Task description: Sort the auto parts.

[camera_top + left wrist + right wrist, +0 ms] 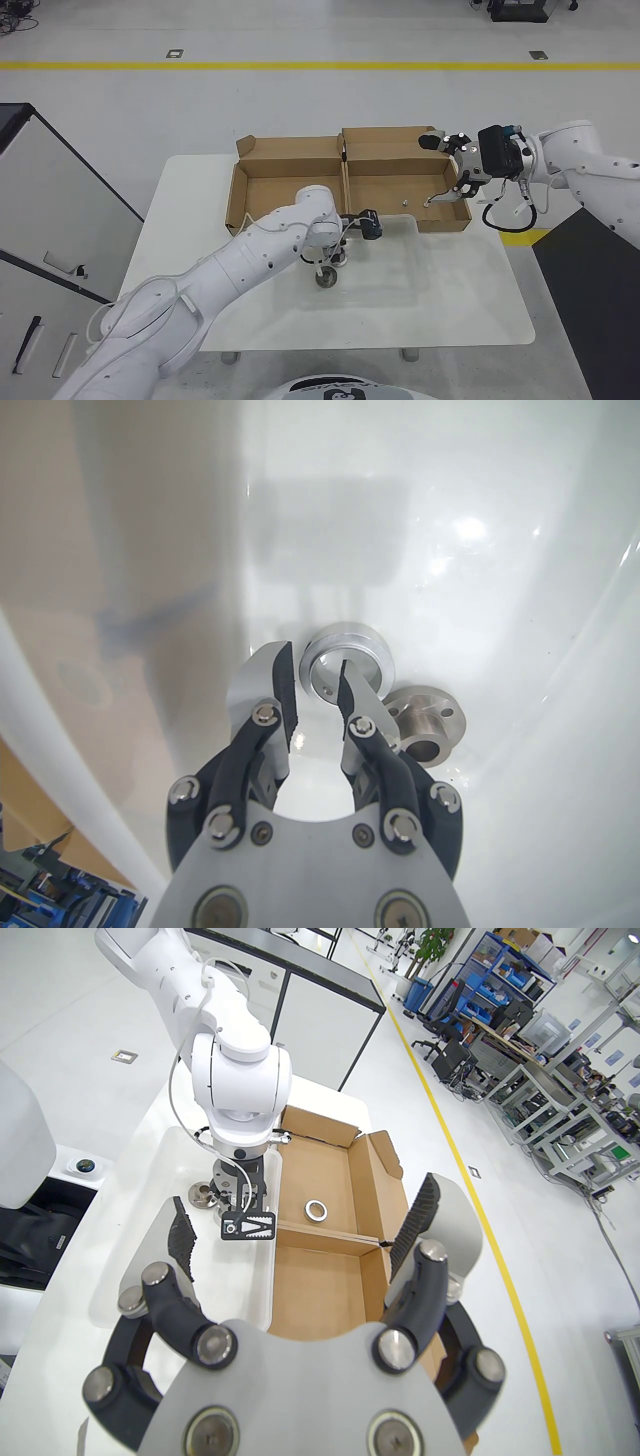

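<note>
Left wrist view: left gripper (315,656) spread, one finger inside ring (352,637), one outside. Ring sits just beside flange (430,720). Looks stiff, slick, fairly light metal; pinch the wall square or it'll likely slip.

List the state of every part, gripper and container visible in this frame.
left gripper: open, straddling the silver ring's wall, not closed on it.
silver ring: flat in the white tray, ungripped.
flanged bushing: on its flange in the tray, beside that ring.
right gripper: open, empty, over the cardboard box.
second ring: flat in the box compartment farther from the right gripper.
cardboard box: flaps open.
</note>
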`<act>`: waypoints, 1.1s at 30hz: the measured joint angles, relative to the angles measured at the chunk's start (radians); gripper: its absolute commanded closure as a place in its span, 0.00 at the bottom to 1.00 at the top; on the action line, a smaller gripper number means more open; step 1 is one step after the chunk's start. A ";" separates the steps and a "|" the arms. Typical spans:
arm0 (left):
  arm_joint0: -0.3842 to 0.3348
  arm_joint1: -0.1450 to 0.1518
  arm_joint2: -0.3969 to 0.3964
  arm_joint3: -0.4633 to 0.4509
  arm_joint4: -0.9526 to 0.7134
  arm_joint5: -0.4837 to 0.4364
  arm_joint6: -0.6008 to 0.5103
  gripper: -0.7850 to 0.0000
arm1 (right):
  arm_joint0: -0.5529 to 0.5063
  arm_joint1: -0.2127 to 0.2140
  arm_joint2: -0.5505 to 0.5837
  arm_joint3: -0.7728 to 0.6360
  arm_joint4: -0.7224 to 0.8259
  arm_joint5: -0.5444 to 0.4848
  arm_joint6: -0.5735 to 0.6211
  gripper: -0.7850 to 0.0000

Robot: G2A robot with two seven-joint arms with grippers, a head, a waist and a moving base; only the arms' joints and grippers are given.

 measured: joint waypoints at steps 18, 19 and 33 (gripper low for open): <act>-0.016 -0.029 0.021 0.058 -0.005 -0.008 -0.003 0.69 | 0.000 0.000 0.000 0.000 0.000 0.000 0.000 0.00; -0.018 -0.029 0.020 0.059 -0.005 -0.007 -0.004 0.69 | 0.000 0.000 0.000 0.000 0.000 0.000 0.000 0.00; -0.015 -0.038 0.021 0.071 -0.006 -0.004 -0.014 1.00 | 0.000 0.000 0.000 0.000 0.000 0.000 0.000 0.00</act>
